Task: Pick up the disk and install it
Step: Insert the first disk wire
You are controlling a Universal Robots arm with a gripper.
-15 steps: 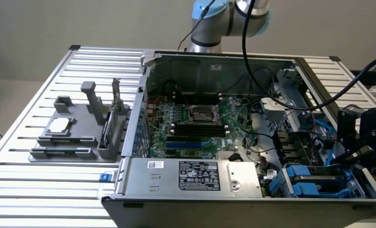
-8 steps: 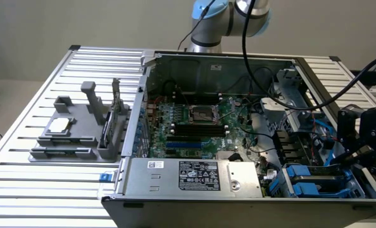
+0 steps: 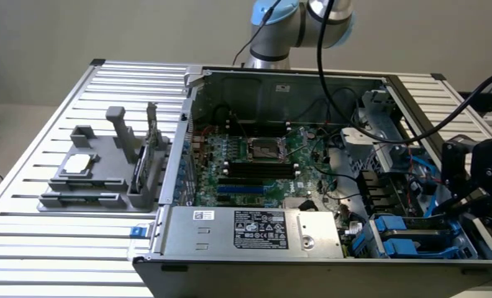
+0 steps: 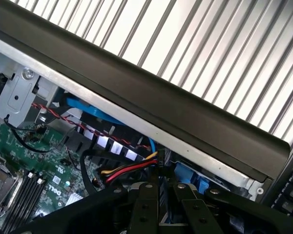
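The disk (image 3: 419,238) is a grey metal slab edged with blue plastic. It lies low in the drive bay at the near corner of the open computer case, on the exterior view's right. My gripper (image 3: 445,212) reaches down to it from that side on a black wrist. In the wrist view the two black fingers (image 4: 145,204) stand close together. A thin dark edge of the disk sits between them, and its blue frame (image 4: 188,176) shows just beyond. My gripper (image 4: 158,202) is shut on this edge.
A big grey box with a white sticker (image 3: 258,231) fills the case's near side beside the bay. The motherboard (image 3: 255,155) lies behind it. Red, yellow and black cables (image 4: 132,168) run close to the fingers. The case wall (image 4: 161,112) rises alongside. A grey fixture (image 3: 89,174) stands on the slatted table.
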